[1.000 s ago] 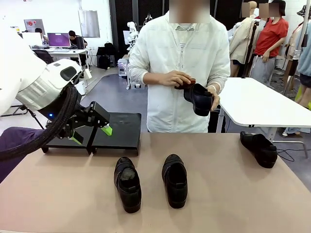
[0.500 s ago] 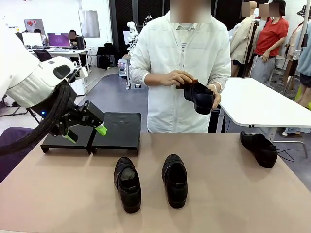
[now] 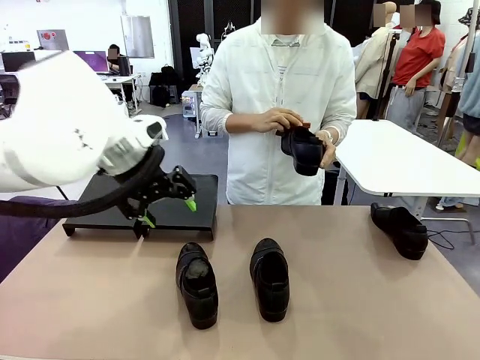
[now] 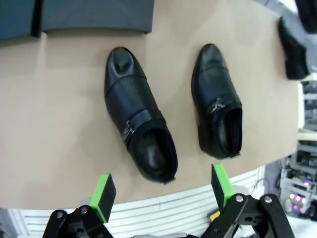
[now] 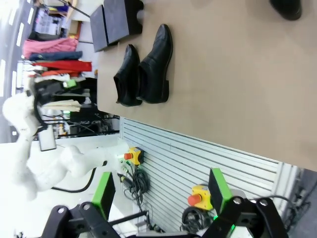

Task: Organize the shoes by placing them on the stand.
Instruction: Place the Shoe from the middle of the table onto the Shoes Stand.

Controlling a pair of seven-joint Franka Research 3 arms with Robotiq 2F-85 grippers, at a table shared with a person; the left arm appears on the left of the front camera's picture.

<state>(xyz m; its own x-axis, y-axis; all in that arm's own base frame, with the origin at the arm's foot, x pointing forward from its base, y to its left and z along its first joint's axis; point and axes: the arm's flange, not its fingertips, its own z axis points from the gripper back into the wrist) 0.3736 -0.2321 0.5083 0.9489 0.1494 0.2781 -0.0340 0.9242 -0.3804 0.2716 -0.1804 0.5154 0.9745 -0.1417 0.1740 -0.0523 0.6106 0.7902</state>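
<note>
Two black shoes lie side by side mid-table, the left shoe (image 3: 197,283) (image 4: 138,134) (image 5: 128,77) and the middle shoe (image 3: 270,279) (image 4: 218,116) (image 5: 156,64). A third shoe (image 3: 400,229) (image 4: 292,42) rests at the far right. The person holds another shoe (image 3: 304,148) at chest height with a brown brush (image 3: 292,127) on it. The black stand (image 3: 180,201) (image 4: 94,15) (image 5: 116,17) sits at the back left with nothing on it. My left gripper (image 3: 169,212) (image 4: 162,191) hangs open above the left shoe. My right gripper (image 5: 160,191) is open, off the table's near edge.
The tan tabletop (image 3: 352,300) has free room between the middle shoe and the right one. A white table (image 3: 405,161) stands to the right of the person. A slatted panel with emergency-stop boxes (image 5: 198,196) runs below the table's near edge.
My left arm has swung right from over the stand's left platform to in front of it, above the left shoe. The person has shifted the held shoe slightly.
</note>
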